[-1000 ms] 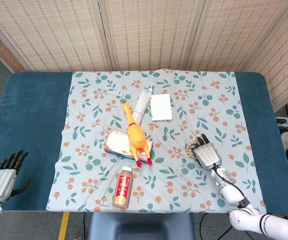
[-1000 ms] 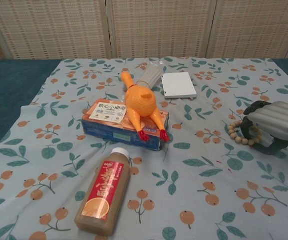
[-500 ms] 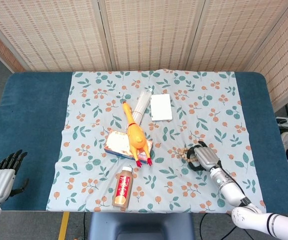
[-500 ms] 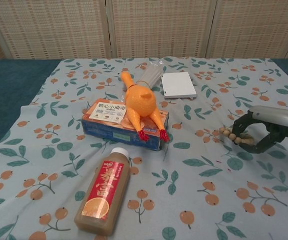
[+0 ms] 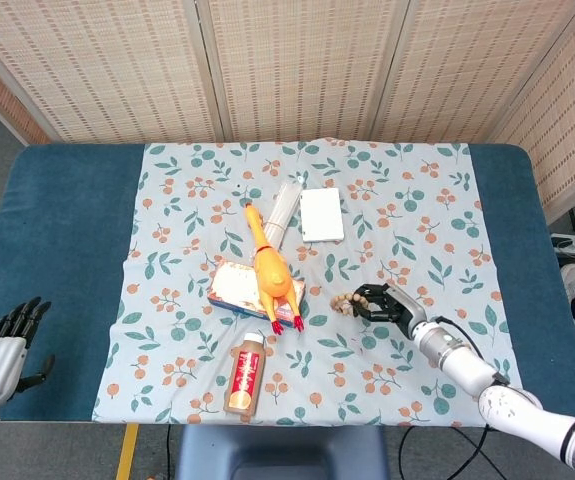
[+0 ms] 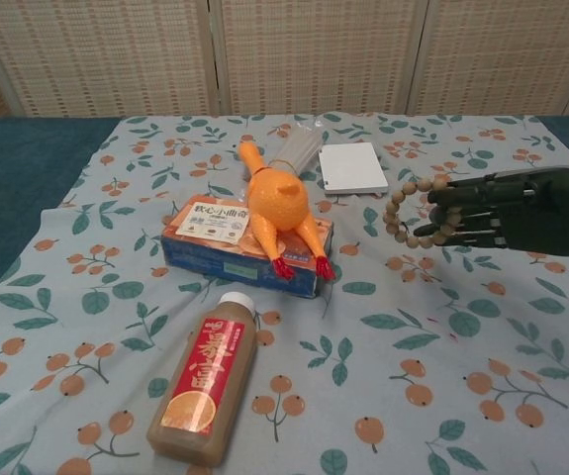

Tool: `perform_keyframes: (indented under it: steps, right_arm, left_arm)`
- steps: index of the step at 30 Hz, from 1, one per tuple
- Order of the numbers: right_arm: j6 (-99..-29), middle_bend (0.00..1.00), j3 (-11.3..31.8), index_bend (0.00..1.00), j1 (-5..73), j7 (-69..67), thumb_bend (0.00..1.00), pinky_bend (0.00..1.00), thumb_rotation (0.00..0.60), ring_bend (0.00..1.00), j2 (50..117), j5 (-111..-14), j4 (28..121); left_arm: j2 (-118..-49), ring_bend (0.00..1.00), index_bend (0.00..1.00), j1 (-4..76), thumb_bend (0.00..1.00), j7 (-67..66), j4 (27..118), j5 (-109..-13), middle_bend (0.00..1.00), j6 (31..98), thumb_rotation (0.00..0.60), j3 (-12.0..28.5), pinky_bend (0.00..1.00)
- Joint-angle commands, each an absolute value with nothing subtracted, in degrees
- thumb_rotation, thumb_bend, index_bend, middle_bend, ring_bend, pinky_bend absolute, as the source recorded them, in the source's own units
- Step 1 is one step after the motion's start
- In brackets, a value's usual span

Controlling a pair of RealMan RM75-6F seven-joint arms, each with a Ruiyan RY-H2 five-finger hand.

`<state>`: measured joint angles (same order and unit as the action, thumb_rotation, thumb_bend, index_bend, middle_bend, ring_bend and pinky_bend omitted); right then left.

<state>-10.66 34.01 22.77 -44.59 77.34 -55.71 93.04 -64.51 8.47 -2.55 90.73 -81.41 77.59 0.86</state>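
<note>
Right hand [image 6: 507, 210] clamped on bead bracelet [image 6: 413, 213], lifted clear of the worktop [image 5: 67, 230] beside the rubber chicken [image 6: 276, 203] — grip apparently at fingertips only. Risk: loop slipping free if swung. Left hand [image 5: 2, 345] idle, fingers apart.

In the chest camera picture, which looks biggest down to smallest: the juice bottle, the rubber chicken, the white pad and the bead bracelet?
1. Rubber chicken and juice bottle: alike in length; the bottle lies nearest the camera, so I would not rank them.
2. White pad, farther back.
3. Bead bracelet, held by the right hand.
</note>
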Motion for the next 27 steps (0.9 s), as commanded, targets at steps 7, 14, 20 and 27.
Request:
perform_keyframes:
  steps: [7,14,20,27]
  right_arm:
    - [31.32,0.6,63.43,0.68,3.07,-37.0,0.83,0.14,0.6,0.27,95.79,-36.46,79.48]
    - [39.76,0.6,65.07,0.67,4.11,-25.83,0.84,0.15,0.594,0.27,99.66,-28.82,69.05]
    - [37.93,0.6,63.65,0.63,4.0,-19.54,0.82,0.15,0.438,0.27,99.04,-28.56,70.48]
    - [35.18,0.6,60.44,0.6,4.26,-14.25,0.62,0.15,0.283,0.27,97.29,-29.66,73.06]
  left_arm:
    - [-65.05,0.0,0.0,8.82,0.43,-3.21,90.12,-80.14,0.0,76.09,0.6,1.0,0.15]
    - [-65.46,0.0,0.0,9.0,0.42,-3.77,89.61,-79.84,0.0,75.6,0.6,1.08,0.15]
    - [-65.35,0.0,0.0,8.99,0.43,-3.65,89.62,-79.91,0.0,75.56,0.6,1.09,0.15]
    - [-65.23,0.0,0.0,8.89,0.43,-3.44,89.68,-80.02,0.0,75.76,0.6,1.14,0.15]
